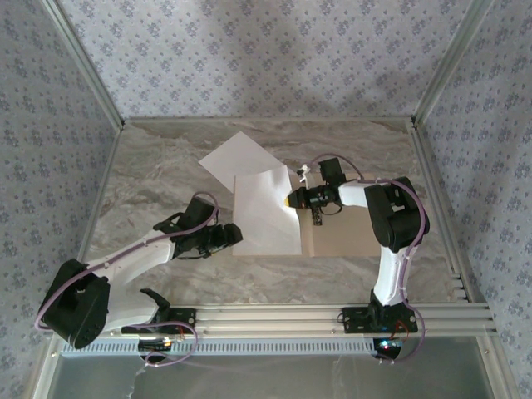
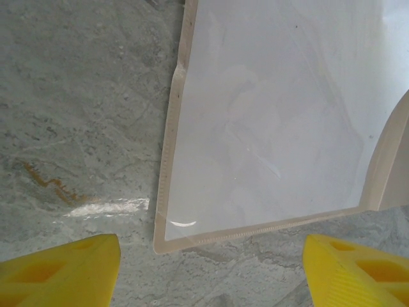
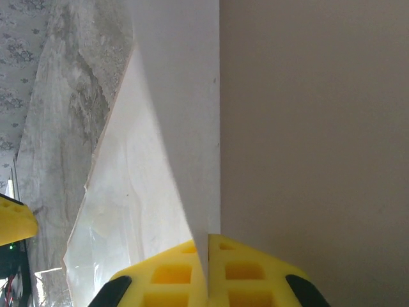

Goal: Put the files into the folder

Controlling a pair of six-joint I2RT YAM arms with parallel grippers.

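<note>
Pressed together, my right fingers pinch one file by its edge and hold that edge raised off the folder, I judge to square it over the left leaf. Beside the folder's near-left corner my left fingers hang spread and hold nothing, placed to pin it. The folder lies open on the table. The other file lies behind, meeting its far edge.

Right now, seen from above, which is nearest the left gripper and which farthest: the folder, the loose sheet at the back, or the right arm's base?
From the left gripper:
1. Folder, its left edge just ahead.
2. Loose sheet, at the back.
3. Right arm's base, at the near right edge.
</note>
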